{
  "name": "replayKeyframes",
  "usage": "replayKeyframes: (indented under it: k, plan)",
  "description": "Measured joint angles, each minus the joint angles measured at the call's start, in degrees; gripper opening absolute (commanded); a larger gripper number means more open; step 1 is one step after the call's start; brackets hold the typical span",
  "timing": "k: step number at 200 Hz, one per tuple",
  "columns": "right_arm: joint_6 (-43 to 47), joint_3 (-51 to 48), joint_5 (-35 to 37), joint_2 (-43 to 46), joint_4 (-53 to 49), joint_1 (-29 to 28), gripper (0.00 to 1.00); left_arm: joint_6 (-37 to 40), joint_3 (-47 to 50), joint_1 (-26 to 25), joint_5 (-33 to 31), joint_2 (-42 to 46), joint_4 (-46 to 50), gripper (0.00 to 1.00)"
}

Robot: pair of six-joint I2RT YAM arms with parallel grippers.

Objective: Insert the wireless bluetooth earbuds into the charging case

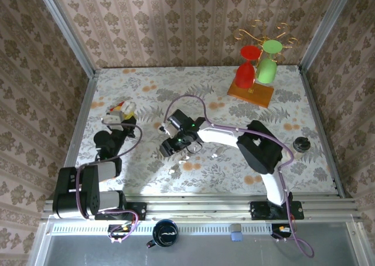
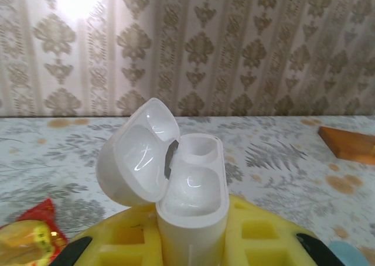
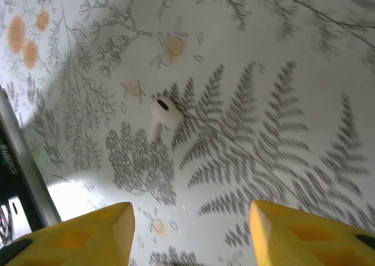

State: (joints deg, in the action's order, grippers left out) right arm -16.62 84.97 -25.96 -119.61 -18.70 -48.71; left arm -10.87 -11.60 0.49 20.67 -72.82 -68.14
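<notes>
My left gripper (image 2: 190,242) is shut on the charging case (image 2: 193,184), a glossy white case held upright between the yellow fingers. Its hinged lid (image 2: 137,152) is flipped open to the left and both wells show hollow. In the top view the left gripper (image 1: 117,118) is at the table's left side. One white earbud (image 3: 166,115) lies on the fern-patterned cloth. My right gripper (image 3: 190,219) hovers over the cloth short of that earbud, its yellow fingers (image 3: 88,234) spread apart with nothing between them. In the top view the right gripper (image 1: 171,145) is near the table's middle.
A wooden-based rack (image 1: 252,90) with red and green cups stands at the back right; its orange base edge (image 2: 351,146) is at the right of the left wrist view. A red-and-yellow wrapper (image 2: 29,236) lies beside the left gripper. A small black object (image 1: 302,144) sits near the right edge.
</notes>
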Motion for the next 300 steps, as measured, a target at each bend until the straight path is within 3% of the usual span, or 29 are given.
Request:
replayKeyframes:
  k: [68, 102, 250, 300]
  plan:
    - [0.44, 17.70, -10.08, -14.93, -2.78, 0.00, 0.55, 0.83, 0.66, 0.59, -4.48, 4.11, 5.33, 0.00]
    - [2.14, 21.77, -12.90, -17.77, -6.03, 0.15, 0.54, 1.01, 0.66, 0.74, -4.70, 4.11, 6.19, 0.00]
    - [6.05, 19.32, -16.55, -17.51, -6.84, 0.22, 0.34, 1.01, 0.66, 1.25, -4.63, 4.09, 6.19, 0.00]
    - [7.19, 17.97, -16.48, -16.70, -7.21, -0.22, 0.35, 1.01, 0.66, 1.49, -4.59, 4.09, 6.19, 0.00]
